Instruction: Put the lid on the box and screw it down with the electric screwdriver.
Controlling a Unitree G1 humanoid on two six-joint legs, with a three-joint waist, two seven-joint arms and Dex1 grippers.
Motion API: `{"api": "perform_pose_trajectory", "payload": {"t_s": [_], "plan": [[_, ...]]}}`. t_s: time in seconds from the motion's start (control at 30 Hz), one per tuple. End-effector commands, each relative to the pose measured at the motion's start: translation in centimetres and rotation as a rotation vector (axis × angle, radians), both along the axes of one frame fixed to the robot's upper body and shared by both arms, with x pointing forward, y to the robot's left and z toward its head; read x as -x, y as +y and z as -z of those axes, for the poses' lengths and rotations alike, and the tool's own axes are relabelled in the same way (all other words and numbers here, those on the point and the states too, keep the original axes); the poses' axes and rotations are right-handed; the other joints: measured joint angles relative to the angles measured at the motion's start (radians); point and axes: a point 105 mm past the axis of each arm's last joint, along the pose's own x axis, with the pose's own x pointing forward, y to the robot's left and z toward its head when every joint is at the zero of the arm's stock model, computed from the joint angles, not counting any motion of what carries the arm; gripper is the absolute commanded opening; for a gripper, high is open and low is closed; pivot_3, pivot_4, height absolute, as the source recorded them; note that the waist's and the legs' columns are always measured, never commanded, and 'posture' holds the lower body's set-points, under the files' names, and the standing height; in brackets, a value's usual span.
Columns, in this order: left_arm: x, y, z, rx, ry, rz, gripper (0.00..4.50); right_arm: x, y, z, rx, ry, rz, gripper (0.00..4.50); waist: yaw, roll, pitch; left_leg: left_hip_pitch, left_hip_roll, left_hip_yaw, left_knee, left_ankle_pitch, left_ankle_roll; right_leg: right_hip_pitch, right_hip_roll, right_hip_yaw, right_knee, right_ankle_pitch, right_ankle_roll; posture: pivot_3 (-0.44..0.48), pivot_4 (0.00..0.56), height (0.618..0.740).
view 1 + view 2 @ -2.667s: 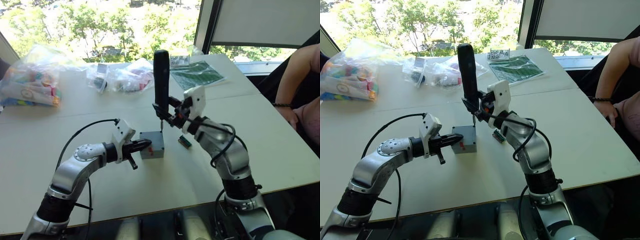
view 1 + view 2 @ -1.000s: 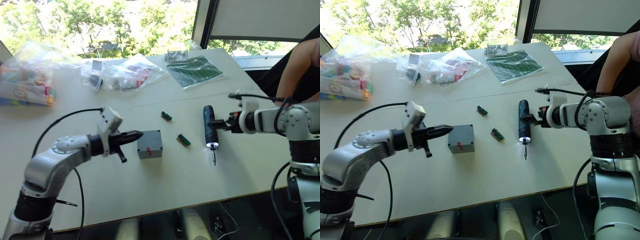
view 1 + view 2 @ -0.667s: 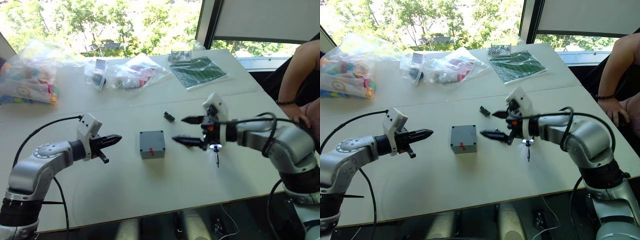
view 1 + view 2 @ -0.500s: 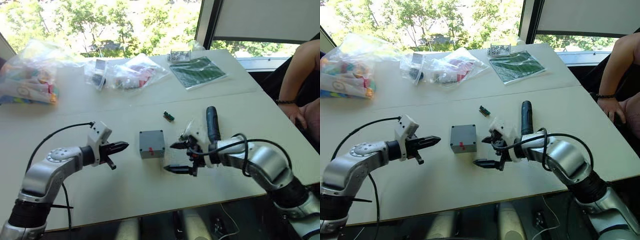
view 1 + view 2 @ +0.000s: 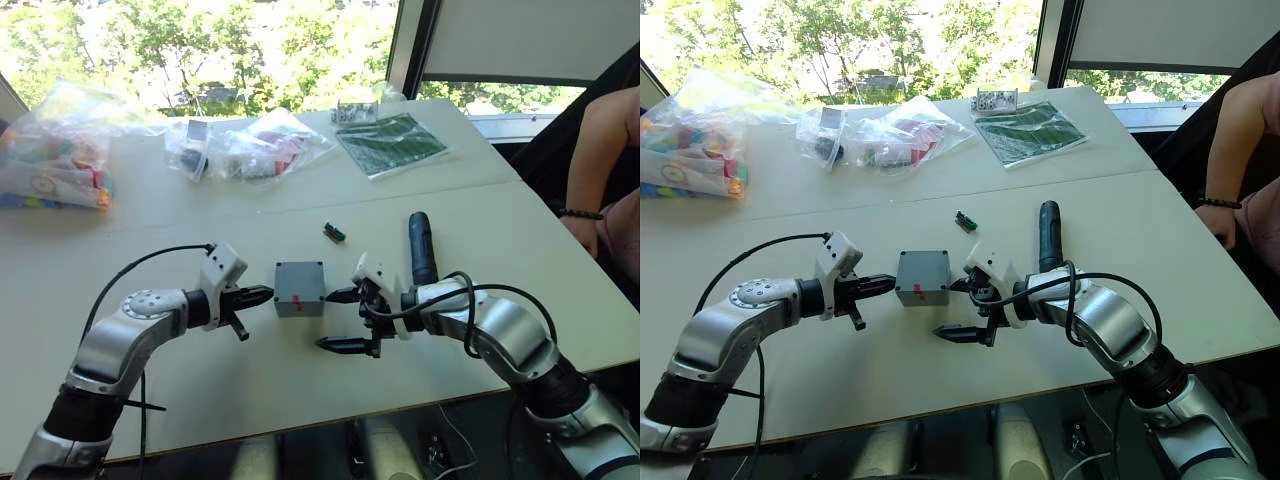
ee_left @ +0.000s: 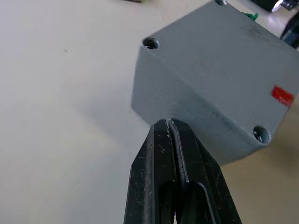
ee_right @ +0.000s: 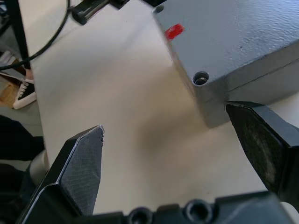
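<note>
Box (image 5: pixel 299 288), lid (image 7: pixel 243 37) on, sits mid-frame on the counter; electric screwdriver (image 5: pixel 421 248), now laid down right of it, suggests screwing is over. Right gripper (image 5: pixel 343 320) has returned wide-jawed; left gripper (image 5: pixel 262 295) closed, touching.

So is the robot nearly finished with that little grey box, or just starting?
Looks close to finished. The lid sits on the box, a seam running under it. The screwdriver lies on the table, in neither gripper. Now the shut left gripper touches one side of the box and the open right gripper is at the other. I cannot tell whether the corner holes hold screws, so that may remain.
</note>
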Motion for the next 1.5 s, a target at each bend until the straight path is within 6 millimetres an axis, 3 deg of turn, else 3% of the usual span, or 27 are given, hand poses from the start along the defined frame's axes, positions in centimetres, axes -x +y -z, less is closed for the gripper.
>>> {"api": "perform_pose_trajectory", "payload": {"t_s": [0.03, 0.23, 0.4, 0.6, 0.8, 0.9, 1.03, 1.5], "plan": [[-0.6, -0.9, -1.1, 0.039, -0.041, 0.04, 0.0, 1.4, 1.0, -1.3, -0.045, -0.009, -0.073, 4.47, 0.0, 0.0, 0.0, 0.0, 0.0, 0.0, 0.0, 0.0, 0.0, 0.0, 0.0, 0.0, 0.0, 0.0, 0.0, 0.0, 0.15, 0.74], [-1.0, 1.0, -1.8, 0.0, -0.069, -0.006, 0.0, 0.3, -1.2, -1.9, 0.024, -0.08, -0.009, 4.47, -0.001, 0.0, 0.0, 0.0, 0.0, 0.0, 0.0, 0.0, 0.0, 0.0, 0.0, 0.0, 0.0, 0.0, 0.0, 0.0, 0.15, 0.74], [1.6, 2.6, -1.0, -0.082, -0.013, 0.011, 0.0, -2.1, -3.2, -2.6, 0.07, -0.17, 0.068, 4.47, -0.005, 0.0, 0.0, 0.001, 0.0, 0.0, 0.0, 0.0, 0.0, 0.0, 0.0, 0.0, 0.0, 0.0, 0.0, 0.0, 0.15, 0.74], [4.7, 1.6, 0.2, -0.066, 0.082, 0.073, 0.0, -5.1, -3.4, -2.2, 0.101, -0.251, 0.069, 4.47, -0.002, 0.0, 0.0, 0.0, 0.0, 0.0, 0.0, 0.0, 0.0, 0.0, -0.001, 0.0, 0.0, 0.0, 0.0, 0.0, 0.15, 0.74], [4.5, -0.4, 0.6, -0.038, 0.07, 0.082, 0.0, -6.1, -1.7, -1.3, 0.13, -0.303, -0.058, 4.47, -0.002, 0.0, 0.0, 0.0, 0.0, 0.0, 0.0, 0.0, 0.0, 0.0, 0.0, 0.0, 0.0, 0.0, 0.0, 0.0, 0.15, 0.74], [3.8, -0.8, 0.5, -0.032, 0.044, 0.061, 0.0, -5.8, -1.2, -0.8, 0.129, -0.286, -0.108, 4.47, -0.002, 0.0, 0.0, 0.0, 0.0, 0.0, 0.0, 0.0, -0.001, 0.0, 0.0, 0.0, 0.001, 0.003, -0.004, 0.0, 0.15, 0.74], [2.7, -0.6, 0.1, -0.009, -0.004, 0.013, 0.0, -4.0, -0.4, -1.2, 0.081, -0.231, -0.17, 4.47, -0.001, 0.0, 0.0, 0.0, 0.0, 0.0, 0.0, 0.0, -0.001, 0.001, -0.001, 0.0, 0.001, 0.003, -0.004, 0.0, 0.15, 0.74], [1.8, -0.1, -0.2, -0.01, -0.039, -0.002, 0.0, -1.4, 0.0, -1.3, 0.045, -0.171, -0.159, 4.47, -0.001, 0.0, 0.0, 0.001, 0.0, 0.0, 0.001, 0.001, -0.001, 0.001, -0.001, 0.0, 0.003, 0.003, -0.004, 0.0, 0.15, 0.74]]}}
